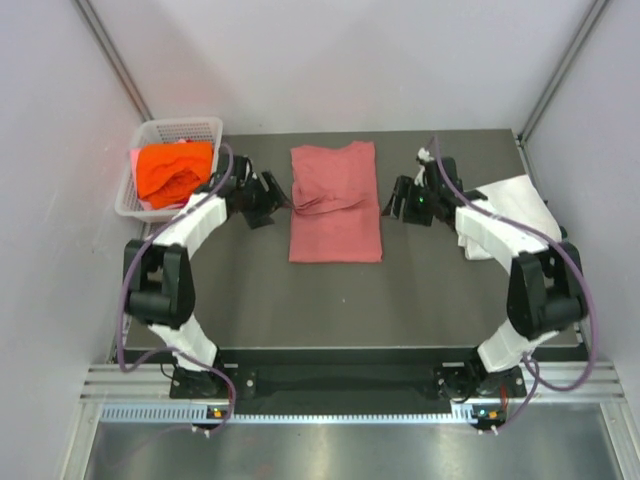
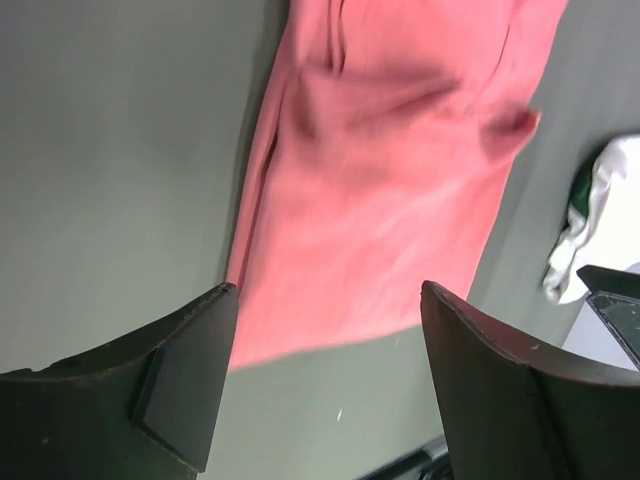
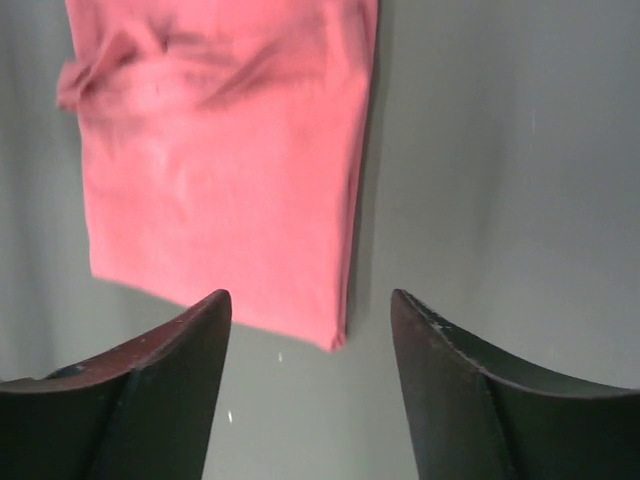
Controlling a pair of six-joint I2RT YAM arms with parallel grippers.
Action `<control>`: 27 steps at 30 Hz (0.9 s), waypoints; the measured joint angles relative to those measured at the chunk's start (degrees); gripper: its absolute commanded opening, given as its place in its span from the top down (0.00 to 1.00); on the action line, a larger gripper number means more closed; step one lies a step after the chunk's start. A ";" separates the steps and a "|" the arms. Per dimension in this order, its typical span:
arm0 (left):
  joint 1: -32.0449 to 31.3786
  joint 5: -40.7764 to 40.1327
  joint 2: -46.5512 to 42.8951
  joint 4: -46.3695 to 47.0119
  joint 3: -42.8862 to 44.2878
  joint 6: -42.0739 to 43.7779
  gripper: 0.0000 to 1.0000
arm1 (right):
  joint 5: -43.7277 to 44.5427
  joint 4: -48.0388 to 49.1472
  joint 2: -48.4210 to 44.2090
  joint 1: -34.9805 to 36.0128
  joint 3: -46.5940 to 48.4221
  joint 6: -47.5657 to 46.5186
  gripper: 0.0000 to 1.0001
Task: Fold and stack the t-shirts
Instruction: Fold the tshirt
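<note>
A dusty pink-red t-shirt (image 1: 336,204) lies folded into a long strip in the middle of the table, with a rumpled fold near its far half. It also shows in the left wrist view (image 2: 385,190) and the right wrist view (image 3: 220,170). My left gripper (image 1: 282,200) is open and empty just left of it. My right gripper (image 1: 392,205) is open and empty just right of it. A bright orange t-shirt (image 1: 173,170) is bunched in the basket. A white t-shirt (image 1: 510,200) lies folded under my right arm; part of it shows in the left wrist view (image 2: 585,225).
A white plastic mesh basket (image 1: 200,128) stands at the far left corner of the dark table (image 1: 330,300). Light walls close in on both sides and at the back.
</note>
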 measured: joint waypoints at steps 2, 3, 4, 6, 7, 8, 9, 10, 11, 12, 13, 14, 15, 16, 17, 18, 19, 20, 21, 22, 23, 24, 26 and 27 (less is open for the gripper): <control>0.00 -0.15 -4.79 0.59 -4.74 0.44 0.25 | -0.46 0.37 -4.31 0.00 -5.11 0.04 0.42; 0.00 -0.13 -6.82 0.57 -7.13 0.57 0.26 | -0.72 0.61 -5.73 0.00 -7.10 0.02 0.44; 0.00 -0.09 -8.33 0.61 -9.14 0.61 0.28 | -1.07 0.57 -7.08 0.00 -9.31 0.07 0.47; -0.07 0.17 -10.80 0.87 -13.60 0.59 0.28 | -1.79 0.57 -8.17 0.00 -12.11 0.02 0.48; -0.15 0.44 -11.37 1.09 -15.43 0.57 0.29 | -2.12 0.57 -8.28 0.02 -13.00 0.04 0.51; -0.28 0.66 -11.72 1.44 -17.18 0.57 0.30 | -2.43 0.63 -8.28 0.02 -13.84 0.02 0.51; -0.44 0.94 -11.80 1.60 -18.86 0.57 0.32 | -2.73 0.74 -8.28 0.02 -14.82 0.04 0.54; -0.57 1.14 -11.80 1.84 -20.11 0.55 0.33 | -3.02 0.76 -8.28 0.02 -15.47 0.04 0.55; -0.76 1.29 -11.80 1.92 -21.42 0.55 0.34 | -3.28 0.92 -8.26 0.02 -16.00 0.07 0.55; -0.87 1.42 -11.80 1.92 -22.34 0.52 0.35 | -3.45 1.01 -8.24 0.02 -16.35 0.07 0.56; -1.01 1.51 -11.80 2.08 -23.06 0.57 0.36 | -3.69 1.20 -8.22 0.07 -16.70 0.04 0.56; -1.14 1.62 -11.80 2.36 -23.52 0.57 0.36 | -3.89 1.20 -8.13 0.13 -16.76 0.07 0.56; -1.20 1.66 -11.80 2.73 -23.93 0.57 0.36 | -4.11 1.49 -7.93 0.17 -16.76 0.07 0.56; -1.27 1.70 -11.80 3.06 -24.20 0.57 0.36 | -4.26 1.90 -7.72 0.31 -16.76 0.09 0.55; -1.31 1.84 -11.80 3.48 -24.39 0.59 0.36 | -4.37 2.32 -7.43 0.48 -16.79 0.11 0.54; -1.40 1.88 -11.80 3.85 -24.52 0.57 0.36 | -4.44 2.69 -7.13 0.57 -16.79 0.13 0.54; -1.46 1.95 -11.80 4.15 -24.63 0.59 0.36 | -4.48 3.06 -6.80 0.72 -16.87 0.13 0.53; -1.49 2.01 -11.80 4.52 -24.72 0.59 0.36 | -4.50 3.39 -6.51 0.92 -17.07 0.24 0.53; -1.53 2.08 -11.80 4.87 -24.83 0.59 0.36 | -4.57 3.54 -6.27 1.05 -17.22 0.28 0.53; -1.57 2.10 -11.78 5.14 -24.94 0.59 0.36 | -4.61 4.09 -5.99 1.27 -17.57 0.42 0.54; -1.62 2.14 -11.76 5.42 -25.07 0.59 0.36 | -4.66 4.42 -5.77 1.40 -17.84 0.52 0.54; -1.64 2.29 -11.69 5.79 -25.20 0.57 0.37 | -4.63 4.50 -5.42 1.60 -17.94 0.61 0.55; -1.68 2.54 -11.43 6.32 -25.33 0.55 0.42 | -4.66 5.11 -4.44 2.03 -18.16 0.76 0.60; -1.70 2.73 -11.23 6.69 -25.38 0.57 0.43 | -4.68 5.44 -3.98 2.25 -18.16 0.92 0.60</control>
